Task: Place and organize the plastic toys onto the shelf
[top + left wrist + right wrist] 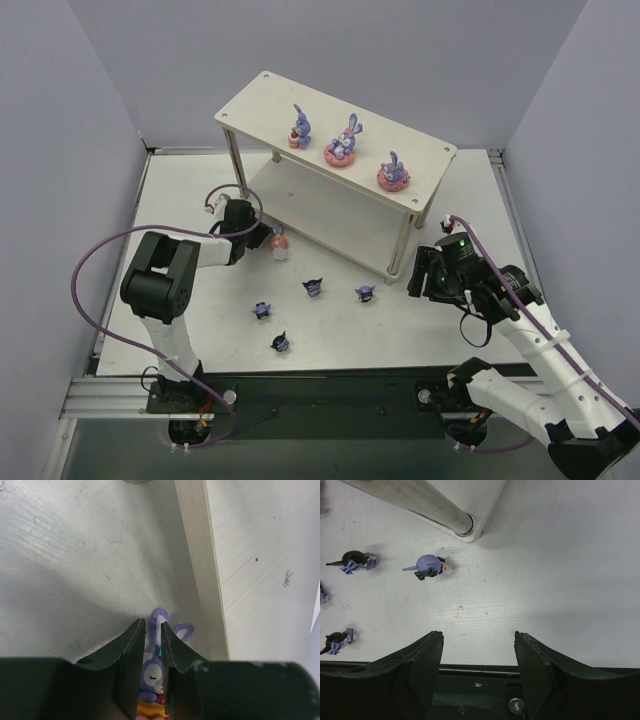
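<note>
We have the left claw (268,243) part open over the fourth purple rabbit (279,243), low near the table (185,195) and just beside the front left leg of the shelf (420,155). As we judge it, the coming move turns on one fact: the rabbit's place lies up and away from the claw. The other three rabbits (343,142) stand in a row on the top board (258,105). The bare stretch at that board's left end is the nearest free spot, so the toy must rise clear of the board's edge before it goes in. The left wrist view shows what the overhead one cannot. There the fingers (130,650) stand apart over the rabbit (151,675) at the head. Its long axis runs along them, with the ears poking out past the tips, and the lower board (250,555) passes close on the right. We cannot tell from either view whether the orange base touches the table. The right claw (415,275) hangs with its fingers apart and nothing between them, by the front right leg (435,507). It is the nearer arm to only the rightmost of the four dark blue figures (314,287) standing loose on the table. Its wrist view puts the closest figure (427,566) ahead and to the left of the opening, near the foot of that leg. Whether that figure stands or lies over, we cannot say.
</note>
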Controlling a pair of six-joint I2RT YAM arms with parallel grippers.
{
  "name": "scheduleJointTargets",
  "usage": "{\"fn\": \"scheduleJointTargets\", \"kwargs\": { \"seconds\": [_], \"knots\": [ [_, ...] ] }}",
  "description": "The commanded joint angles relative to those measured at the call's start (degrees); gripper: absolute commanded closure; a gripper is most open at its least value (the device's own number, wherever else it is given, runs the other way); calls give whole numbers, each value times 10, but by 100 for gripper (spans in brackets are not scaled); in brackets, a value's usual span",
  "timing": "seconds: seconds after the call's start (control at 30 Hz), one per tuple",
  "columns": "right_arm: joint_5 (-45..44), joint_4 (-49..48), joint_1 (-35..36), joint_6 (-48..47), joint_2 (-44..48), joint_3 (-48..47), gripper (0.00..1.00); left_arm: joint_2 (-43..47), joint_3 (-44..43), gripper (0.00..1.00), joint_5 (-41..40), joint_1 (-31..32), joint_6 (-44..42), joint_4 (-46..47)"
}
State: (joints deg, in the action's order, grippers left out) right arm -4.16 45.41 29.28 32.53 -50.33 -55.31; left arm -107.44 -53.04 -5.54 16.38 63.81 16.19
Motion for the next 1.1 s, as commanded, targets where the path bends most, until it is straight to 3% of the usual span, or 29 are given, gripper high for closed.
{"fn": "scheduleJointTargets", "kwargs": {
  "seconds": [0.0,0.13,0.27,0.37,0.67,0.9,1.07],
  "knots": [
    [-12,11,-2,-5,8,-21,40,-4,-11,71,7,-6,-11,18],
    [-8,11,-1,-3,11,-19,40,27,-10,62,10,-6,-51,-27],
    [-7,10,-2,1,16,-14,40,71,-7,41,8,-6,-102,-80],
    [-5,11,-2,0,19,-11,40,101,-22,35,5,-5,-141,-137],
    [-4,10,-1,-3,15,-5,40,67,-151,33,75,1,-253,-340],
    [-5,6,-2,-4,12,-2,40,29,-202,31,131,4,-284,-389],
    [-8,6,-2,-4,13,-2,40,8,-210,22,133,13,-301,-401]
  ]
}}
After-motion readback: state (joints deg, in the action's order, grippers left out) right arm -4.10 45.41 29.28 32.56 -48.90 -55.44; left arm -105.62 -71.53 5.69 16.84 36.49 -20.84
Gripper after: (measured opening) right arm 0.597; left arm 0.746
